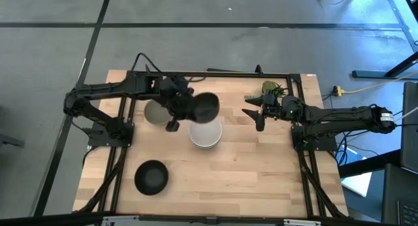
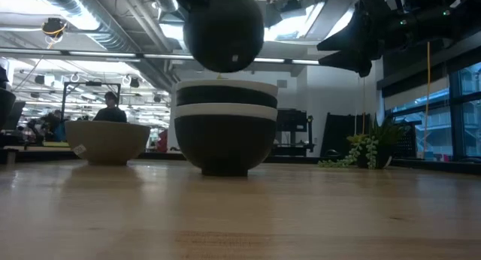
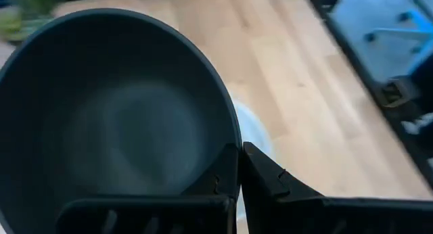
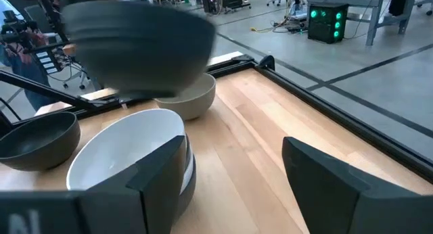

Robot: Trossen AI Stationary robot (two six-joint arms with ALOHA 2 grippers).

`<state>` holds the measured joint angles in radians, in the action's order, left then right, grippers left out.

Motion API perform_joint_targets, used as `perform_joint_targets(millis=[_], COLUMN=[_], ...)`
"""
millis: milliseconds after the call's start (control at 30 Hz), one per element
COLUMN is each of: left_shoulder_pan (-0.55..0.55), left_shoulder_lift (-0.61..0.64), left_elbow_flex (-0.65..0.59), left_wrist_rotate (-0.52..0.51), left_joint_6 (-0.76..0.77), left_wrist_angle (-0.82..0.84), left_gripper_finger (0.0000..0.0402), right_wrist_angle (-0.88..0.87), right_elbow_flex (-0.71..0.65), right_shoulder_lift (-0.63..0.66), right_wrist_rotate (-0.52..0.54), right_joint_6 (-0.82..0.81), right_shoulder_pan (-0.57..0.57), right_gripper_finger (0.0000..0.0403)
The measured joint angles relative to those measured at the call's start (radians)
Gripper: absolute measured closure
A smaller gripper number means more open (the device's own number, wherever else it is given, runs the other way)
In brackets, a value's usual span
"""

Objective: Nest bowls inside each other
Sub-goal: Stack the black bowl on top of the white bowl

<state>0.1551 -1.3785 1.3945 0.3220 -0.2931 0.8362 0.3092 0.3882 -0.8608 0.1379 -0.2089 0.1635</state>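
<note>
My left gripper point(image 1: 185, 106) is shut on a matte black bowl point(image 1: 206, 107) and holds it in the air just beyond the far rim of a stack of nested black and white bowls point(image 1: 206, 135) with a white one on top. In the low view the held bowl point(image 2: 223, 31) hangs tilted above the stack point(image 2: 225, 125). A grey-green bowl point(image 1: 155, 113) stands left of the stack, and another black bowl point(image 1: 151, 177) stands near the near-left corner. My right gripper point(image 1: 255, 115) is open and waits in the air to the right of the stack. My left gripper pinches the black bowl's rim point(image 3: 229, 147), one finger point(image 3: 220, 176) inside the bowl and the other finger point(image 3: 270, 176) outside its wall. The fingers come from the table's left. The bowl is lifted clear and tilted, its base point(image 2: 233, 61) above the stack.
A small green plant sprig point(image 1: 268, 90) lies at the far right of the table, behind my right gripper. Black frame rails run along the table's edges. Bare wood lies on the near and right parts of the table point(image 1: 261, 180). People sit in the room beyond.
</note>
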Motion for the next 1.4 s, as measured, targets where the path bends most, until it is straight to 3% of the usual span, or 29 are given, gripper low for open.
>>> perform_joint_targets(millis=[167,433,567,767,1000,1400], left_shoulder_pan=[-0.062,-0.180,-0.217,-0.238,-0.238,-0.237], left_shoulder_lift=[-0.001,-0.003,-0.030,-0.132,-0.265,-0.277], left_elbow_flex=[0.000,0.000,-0.001,-0.001,-0.001,-0.001], left_wrist_rotate=[0.042,-0.044,-0.152,-0.254,-0.257,-0.268], left_joint_6=[0.046,0.056,0.088,0.141,0.180,0.187], left_wrist_angle=[0.029,0.044,0.043,0.023,-0.032,-0.092], left_gripper_finger=[0.0401,0.0401,0.0401,0.0401,0.0401,0.0365], right_wrist_angle=[0.000,0.000,0.000,0.000,-0.001,-0.006], right_elbow_flex=[0.000,0.000,0.000,0.000,0.000,0.000], right_shoulder_lift=[0.000,0.000,0.000,0.000,0.000,0.000], right_wrist_rotate=[0.000,-0.008,-0.008,-0.033,-0.120,-0.141], right_joint_6=[-0.012,-0.060,-0.061,-0.048,-0.049,-0.047], right_shoulder_pan=[0.000,0.000,0.000,0.000,0.000,0.000], right_gripper_finger=[0.0155,0.0155,0.0155,0.0155,0.0155,0.0155])
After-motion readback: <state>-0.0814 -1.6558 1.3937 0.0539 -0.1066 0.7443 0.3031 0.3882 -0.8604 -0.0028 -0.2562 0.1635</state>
